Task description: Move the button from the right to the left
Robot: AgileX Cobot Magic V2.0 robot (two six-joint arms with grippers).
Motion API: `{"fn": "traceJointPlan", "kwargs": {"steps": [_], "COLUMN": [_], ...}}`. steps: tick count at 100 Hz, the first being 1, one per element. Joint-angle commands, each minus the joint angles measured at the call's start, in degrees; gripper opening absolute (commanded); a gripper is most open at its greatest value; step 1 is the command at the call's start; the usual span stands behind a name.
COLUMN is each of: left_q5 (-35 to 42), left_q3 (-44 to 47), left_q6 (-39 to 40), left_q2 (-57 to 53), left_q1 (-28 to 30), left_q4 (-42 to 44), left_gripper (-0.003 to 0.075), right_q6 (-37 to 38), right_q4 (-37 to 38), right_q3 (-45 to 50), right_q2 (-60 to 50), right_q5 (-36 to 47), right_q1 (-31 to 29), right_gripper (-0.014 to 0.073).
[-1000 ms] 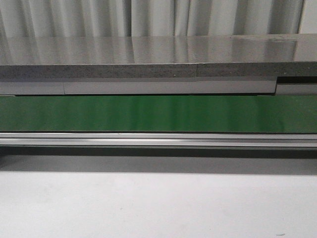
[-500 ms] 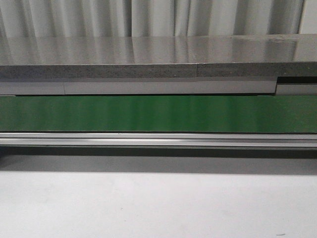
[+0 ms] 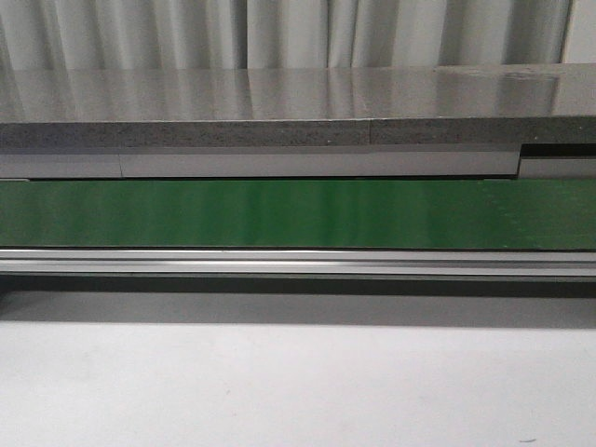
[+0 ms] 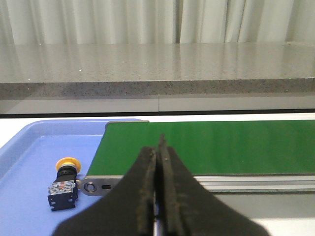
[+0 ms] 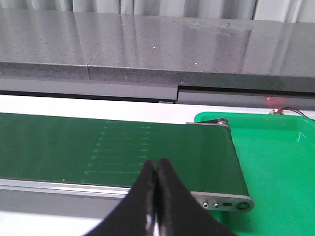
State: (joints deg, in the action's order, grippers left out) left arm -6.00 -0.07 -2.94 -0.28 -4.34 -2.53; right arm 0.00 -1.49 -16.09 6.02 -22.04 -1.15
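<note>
My left gripper point(image 4: 158, 147) and right gripper point(image 5: 156, 169) are closed, empty; the button point(image 4: 64, 183) lies in the blue tray point(image 4: 29, 147), just beside the green belt point(image 4: 206, 145) end.

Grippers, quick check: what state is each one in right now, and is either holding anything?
Left gripper: jaws closed together, holding nothing.
Right gripper: jaws closed together, holding nothing.
</note>
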Motion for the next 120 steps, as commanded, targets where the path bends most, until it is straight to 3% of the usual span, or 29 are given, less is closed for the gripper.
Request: {"fn": "traceJointPlan", "kwargs": {"steps": [1, 51, 80, 120], "left_q5": [4.2, 4.2, 4.2, 4.2], "left_q3": [2.6, 2.6, 2.6, 2.6], "left_q6": [0.6, 0.6, 0.6, 0.6], "left_q2": [-1.8, -1.8, -1.8, -1.8], "left_q1": [-0.4, -0.4, -0.4, -0.4], "left_q4": [-0.1, -0.1, -0.1, -0.1], "left_gripper": [-0.0020, -0.0020, -0.0020, -0.0020], "right_q6": [-0.5, -0.5, -0.5, 6.2], "right_q4": [0.4, 0.5, 1.2, 6.2], "right_q3": [-1.4, -1.3, 4.1, 14.1], "right_q2": [0.7, 0.7, 0.7, 0.6], "right_q5": [4.4, 4.9, 20.1, 28.7], "right_q1": [0.0, -0.1, -0.1, -2.3], "right_gripper": [-0.0066, -0.0066, -0.0066, -0.0066]}}
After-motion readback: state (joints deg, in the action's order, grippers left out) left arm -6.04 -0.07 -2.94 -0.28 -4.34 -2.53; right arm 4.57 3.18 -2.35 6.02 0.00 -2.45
